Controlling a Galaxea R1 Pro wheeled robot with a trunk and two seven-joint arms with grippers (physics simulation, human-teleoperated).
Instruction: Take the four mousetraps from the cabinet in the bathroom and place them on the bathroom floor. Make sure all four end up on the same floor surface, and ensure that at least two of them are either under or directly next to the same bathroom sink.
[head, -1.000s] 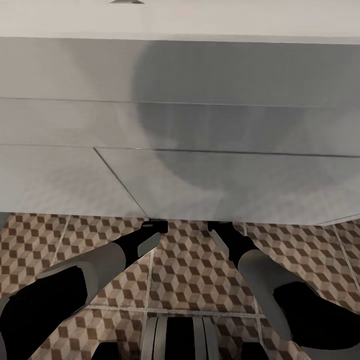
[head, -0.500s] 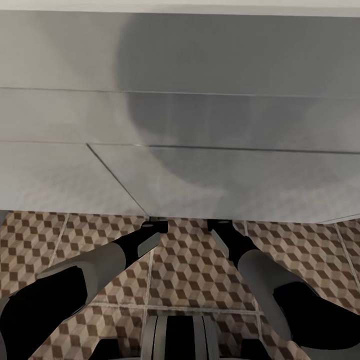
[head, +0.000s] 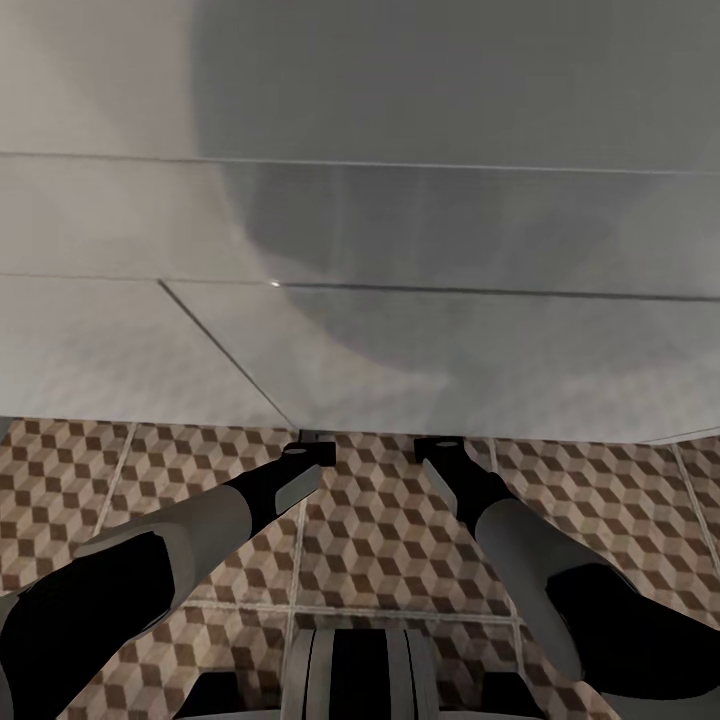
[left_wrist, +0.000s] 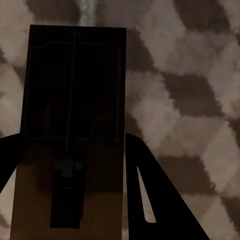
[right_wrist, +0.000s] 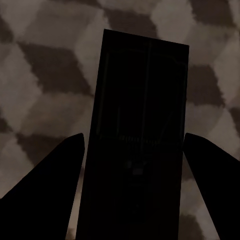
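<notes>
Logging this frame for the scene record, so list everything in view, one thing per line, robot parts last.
sink vanity: one, white-grey, flat handleless panels with thin seams, across the upper head view, a round shadow on it.
bathroom floor: brown, beige and cream cube-pattern tiles with pale grout, below the vanity.
mousetraps: two, dark-brown boards with thin metal parts; one between the left fingers, one between the right fingers, both seen over the tiles.
left gripper: black, tip near the vanity's lower edge; grey and black arm behind it.
right gripper: black, beside the left one.
robot base: dark and grey, at the bottom middle of the head view.
</notes>
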